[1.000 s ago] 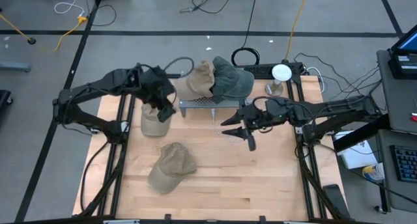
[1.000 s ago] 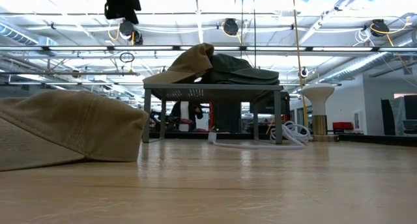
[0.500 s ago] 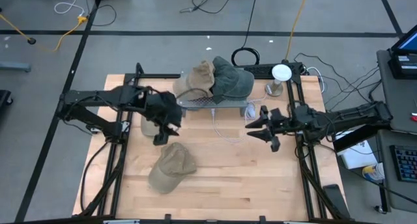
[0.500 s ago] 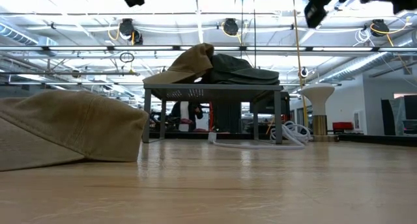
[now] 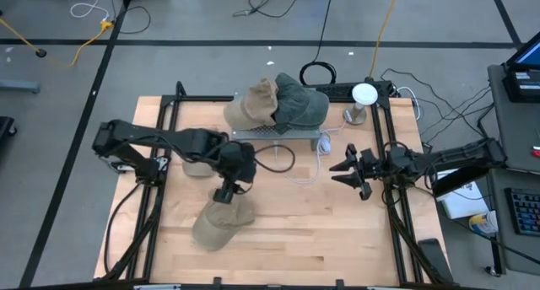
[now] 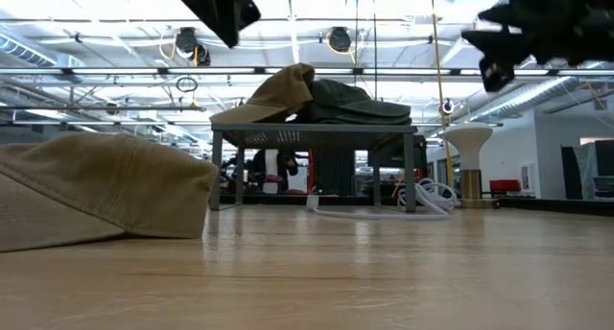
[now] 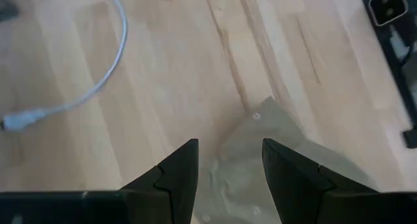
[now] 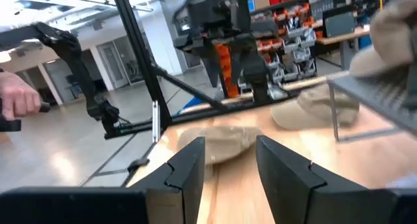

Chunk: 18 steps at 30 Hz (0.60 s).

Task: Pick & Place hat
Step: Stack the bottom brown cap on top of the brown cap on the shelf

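A tan hat lies crown up on the wooden table near its front left; it also fills the left of the low view. My left gripper hangs open well above its far end, pointing steeply down, and the hat shows between and beyond the fingers. A second tan hat sits by the rack, partly under my left arm. On the metal rack rest another tan hat and a dark green hat. My right gripper stands open and about level at the table's right side.
A white cable loops on the table in front of the rack. A white round stand is at the back right corner. Black frame rails run along both sides. Bare wood lies at the front right.
My left gripper has swung from over the tan hat by the rack toward the table's near side and right, sinking and rolling, and now hangs over the front tan hat. My right gripper has drawn back toward the right edge and come down. No hat has moved.
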Motion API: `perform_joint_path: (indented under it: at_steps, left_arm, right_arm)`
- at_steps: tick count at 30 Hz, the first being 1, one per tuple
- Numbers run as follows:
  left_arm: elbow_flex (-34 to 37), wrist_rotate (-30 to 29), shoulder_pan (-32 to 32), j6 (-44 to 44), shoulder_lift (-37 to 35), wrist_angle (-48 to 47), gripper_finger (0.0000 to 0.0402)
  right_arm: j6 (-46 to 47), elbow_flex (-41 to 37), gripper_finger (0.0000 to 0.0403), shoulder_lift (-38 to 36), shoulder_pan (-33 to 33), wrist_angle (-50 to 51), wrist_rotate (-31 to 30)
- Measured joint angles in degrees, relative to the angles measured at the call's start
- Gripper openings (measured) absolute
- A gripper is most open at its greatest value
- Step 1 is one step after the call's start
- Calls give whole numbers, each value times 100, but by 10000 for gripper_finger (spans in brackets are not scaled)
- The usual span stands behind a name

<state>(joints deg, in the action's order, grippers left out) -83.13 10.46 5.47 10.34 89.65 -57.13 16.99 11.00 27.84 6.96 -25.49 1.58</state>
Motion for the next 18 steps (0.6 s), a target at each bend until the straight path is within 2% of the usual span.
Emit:
perform_joint_path:
  at_steps: [5,10,14,18]
  left_arm:
    - [0,8,31,483,286,7,172]
    - [0,8,31,852,473,-105,173]
    - [0,15,31,917,588,-230,173]
    - [0,63,31,948,668,-313,173]
  right_arm:
    - [-23,-437,130,-261,0,4,23]
    - [112,-793,130,-401,2,29,313]
    - [245,-991,130,-418,2,-37,304]
    - [-35,-998,130,-453,0,3,301]
